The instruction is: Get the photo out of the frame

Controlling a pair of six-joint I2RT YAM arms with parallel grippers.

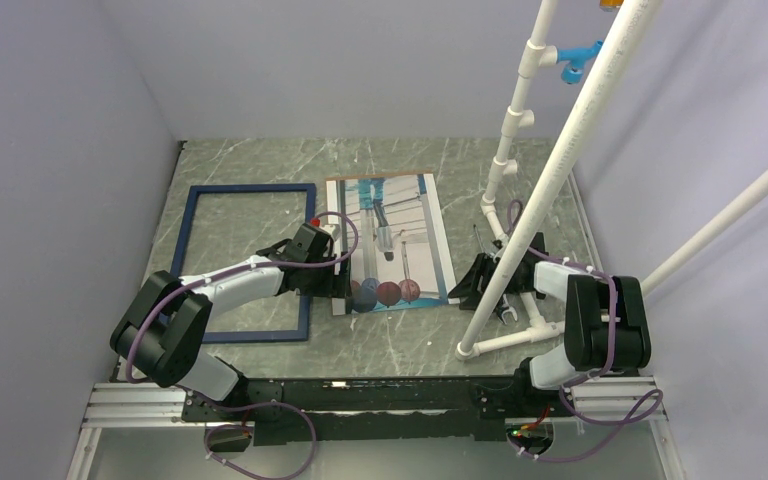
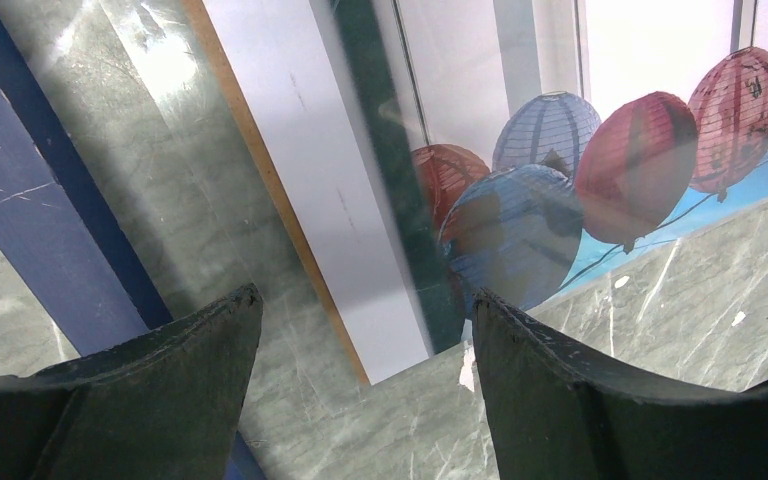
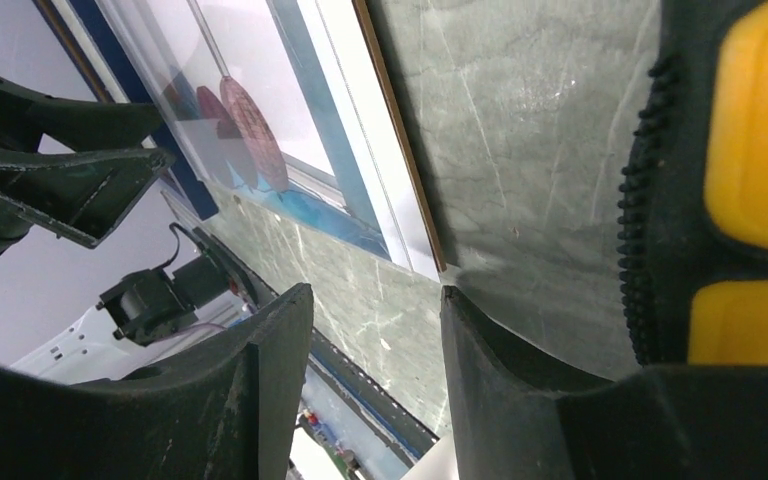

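Note:
The photo (image 1: 392, 238) lies flat on the table, outside the frame (image 1: 245, 262) and just to its right. The frame is an empty navy rectangle with the table showing through it. My left gripper (image 1: 345, 288) is at the photo's near-left corner. In the left wrist view the left gripper (image 2: 365, 295) is open, the photo's white-bordered corner (image 2: 360, 300) lies between the fingertips, and the frame's bar (image 2: 30, 200) is at left. My right gripper (image 1: 468, 285) is by the near-right corner. In the right wrist view the right gripper (image 3: 375, 290) is open and empty, just short of the photo (image 3: 290, 110).
A white PVC pipe stand (image 1: 560, 170) rises over the table's right side, its foot (image 1: 505, 342) next to my right arm. Metal tools (image 1: 487, 232) lie right of the photo. A black and yellow tool handle (image 3: 750, 150) sits close to my right fingers.

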